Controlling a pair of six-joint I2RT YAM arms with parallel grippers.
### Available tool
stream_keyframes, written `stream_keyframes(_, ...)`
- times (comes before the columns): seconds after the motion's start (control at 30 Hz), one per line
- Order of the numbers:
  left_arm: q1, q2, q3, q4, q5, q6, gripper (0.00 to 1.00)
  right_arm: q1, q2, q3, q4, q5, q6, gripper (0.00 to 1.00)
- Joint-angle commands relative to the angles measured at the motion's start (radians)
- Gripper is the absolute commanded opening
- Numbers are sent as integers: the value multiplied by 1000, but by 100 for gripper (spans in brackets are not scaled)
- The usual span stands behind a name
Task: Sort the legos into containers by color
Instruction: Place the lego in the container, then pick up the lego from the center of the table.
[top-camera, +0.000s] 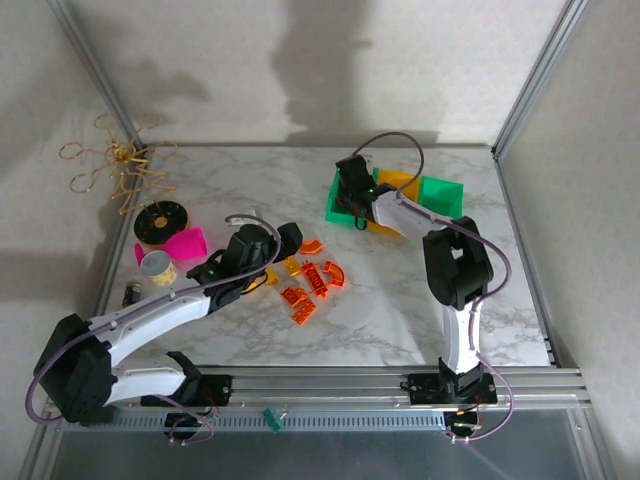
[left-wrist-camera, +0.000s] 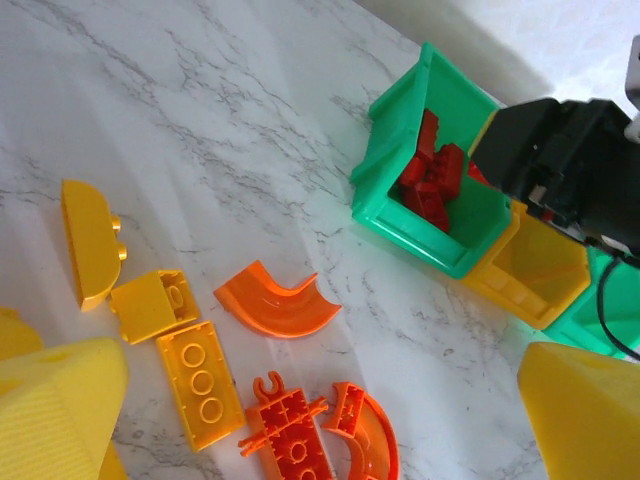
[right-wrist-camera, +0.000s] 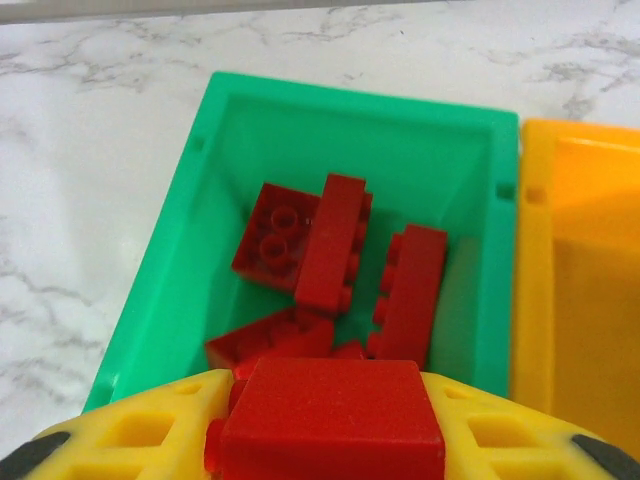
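Release comes next, we judge: our right gripper (right-wrist-camera: 328, 440) clamps a red brick (right-wrist-camera: 330, 405) at the frame's bottom, above the green bin (right-wrist-camera: 150, 280) holding red bricks (right-wrist-camera: 330, 240). We should let go squarely over its hollow. Our left gripper (top-camera: 262, 272) gapes near orange and yellow bricks (top-camera: 310, 285) mid-frame.

We saw three open bins (top-camera: 395, 190) joined in a row: green, orange-yellow, green. The left green bin (right-wrist-camera: 330, 110) held several red bricks (right-wrist-camera: 335, 240) in a jumble, with the orange-yellow bin (right-wrist-camera: 580, 200) touching its side. Another red brick (right-wrist-camera: 330, 415) hung over that green bin, pinched in the right gripper (right-wrist-camera: 325, 440). Orange and yellow legos (top-camera: 310, 280), some curved, lay scattered flat on the table (top-camera: 400, 320), well apart from the bins.
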Motion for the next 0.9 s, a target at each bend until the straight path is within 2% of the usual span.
stream_keyframes(0.0,9,8,40,20,20,19,100,-16,66,97,-10,8,-66,47)
stream_keyframes(0.1,12,-5,36,28,21,17,100,-29,115,178,-56,6,-74,56)
stream_keyframes(0.2,13,-10,40,21,20,19,100,-29,99,162,-37,-10,-79,62)
stream_keyframes(0.33,13,-39,34,15,17,14,100,-17,6,59,30,-23,-97,67)
stream_keyframes(0.5,13,-52,27,2,35,10,100,-5,-87,-42,7,-74,-79,73)
stream_keyframes(0.67,12,-85,-11,-24,77,3,100,46,-242,-252,48,-108,-77,74)
stream_keyframes(0.87,8,-120,-21,-122,94,0,100,108,-388,-434,9,-146,-66,75)
